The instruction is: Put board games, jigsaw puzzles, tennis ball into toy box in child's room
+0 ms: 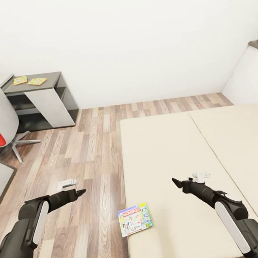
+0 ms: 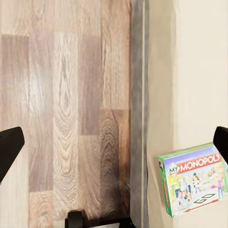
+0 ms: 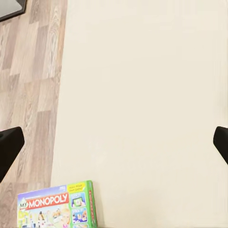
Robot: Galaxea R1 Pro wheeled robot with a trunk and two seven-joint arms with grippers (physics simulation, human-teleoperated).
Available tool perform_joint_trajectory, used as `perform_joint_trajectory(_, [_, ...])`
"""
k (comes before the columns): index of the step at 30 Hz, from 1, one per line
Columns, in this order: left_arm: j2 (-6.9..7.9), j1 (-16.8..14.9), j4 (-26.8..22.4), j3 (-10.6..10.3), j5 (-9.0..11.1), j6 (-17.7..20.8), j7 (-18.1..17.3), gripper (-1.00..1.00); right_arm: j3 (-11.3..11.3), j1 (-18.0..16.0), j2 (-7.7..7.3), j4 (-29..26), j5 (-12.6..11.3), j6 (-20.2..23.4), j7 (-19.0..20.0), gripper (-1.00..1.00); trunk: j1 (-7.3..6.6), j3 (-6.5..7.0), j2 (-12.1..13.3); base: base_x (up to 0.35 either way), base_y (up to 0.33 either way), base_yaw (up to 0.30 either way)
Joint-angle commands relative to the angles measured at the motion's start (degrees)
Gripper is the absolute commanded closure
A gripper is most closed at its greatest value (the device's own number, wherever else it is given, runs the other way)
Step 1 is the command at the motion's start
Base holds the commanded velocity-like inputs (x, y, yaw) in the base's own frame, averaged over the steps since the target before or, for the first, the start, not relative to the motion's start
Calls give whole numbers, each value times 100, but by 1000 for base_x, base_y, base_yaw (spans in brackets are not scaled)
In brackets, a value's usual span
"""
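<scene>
One board game (image 1: pixel 135 219), the green-edged Monopoly box, lies flat on the bed (image 1: pixel 167 149), close to the mattress edge on the floor side, between my two arms. I judge it light and stiff, a thin cardboard box with a smooth printed lid that may slide on the mattress. Because it lies flat, I think the best hold is across a thin side, and the corner near the mattress edge looks easiest to reach.

My left end effector (image 1: pixel 81 192) hangs over the wood floor (image 1: pixel 95 148) with its fingers wide apart and holds nothing. My right end effector (image 1: pixel 177 182) is above the mattress, also wide open and empty.

By count I see one board game on the bed and two jigsaw puzzles (image 1: pixel 29 80), lying side by side on the low grey worktop (image 1: pixel 54 77) by the far wall.
</scene>
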Motion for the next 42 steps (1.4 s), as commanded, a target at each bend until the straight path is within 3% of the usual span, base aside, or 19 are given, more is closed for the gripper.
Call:
perform_joint_trajectory(1, [-4,-4,-4,6,48,32,18,-100,3,-3,-1,-6,-24,28,-86,-100,3,1,-9,0,0,0])
perform_joint_trajectory(8, [-17,-4,3,5,49,-7,42,-100,12,-3,90,-4,-40,53,-1008,-100,3,68,-9,0,0,0])
perform_joint_trajectory(16, [-18,-4,3,4,42,-12,45,-100,14,-3,328,-4,-24,104,-1562,-100,3,143,-9,0,0,0])
perform_joint_trajectory(24, [-18,-4,2,0,41,-18,45,-100,16,-3,419,-5,-40,130,-2050,-100,3,219,-9,0,0,0])
perform_joint_trajectory(42, [-18,-4,1,-3,41,-21,45,-100,18,-3,436,3,-53,133,-2219,-100,3,390,-9,0,0,0])
